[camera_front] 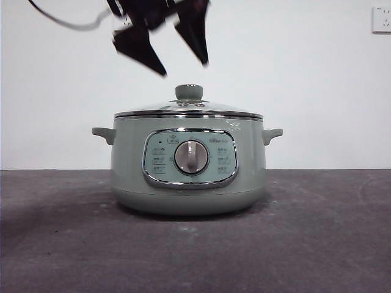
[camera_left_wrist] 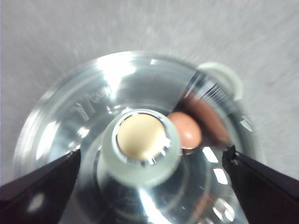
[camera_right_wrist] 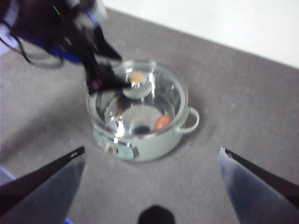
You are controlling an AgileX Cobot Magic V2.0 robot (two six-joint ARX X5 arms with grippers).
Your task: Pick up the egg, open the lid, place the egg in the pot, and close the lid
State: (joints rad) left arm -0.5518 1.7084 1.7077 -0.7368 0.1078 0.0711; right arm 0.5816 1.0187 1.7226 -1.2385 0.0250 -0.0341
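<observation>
Left gripper (camera_front: 166, 54): hangs at the upper centre-left of the front view, just above the lid and touching nothing; its two black jaws stand spread apart and hold nothing.
Key relation: in the left wrist view the knob (camera_left_wrist: 141, 139) shows between the left gripper's two spread jaws, but the gripper is tilted, so any return to the lid would be a slanting move downward.
Nearer arm: the left, which is directly over the pot; the right gripper (camera_right_wrist: 152, 156) looks on from well apart, its jaws wide open and empty.
Lid (camera_front: 188, 110): seated flat on the pot's rim across the centre of the front view, glass dome with chrome edge and pale green knob upright on top; it looks closed.
Egg (camera_left_wrist: 185, 130): inside the pot, seen through the glass just right of the knob in the left wrist view; in the right wrist view it sits at the lower right of the pot's interior.
Egg's look: small, smooth, brown-orange oval; a darker streak beside it appears to be its reflection on the wall.
Egg's long axis: cannot tell through the blurred glass.
Pot (camera_front: 188, 183): pale sage green, centre of the front view, dial and panel facing the camera, two side handles level.
Task stage, as a judgement: egg in, lid on; only withdrawal of the left arm seems left.
</observation>
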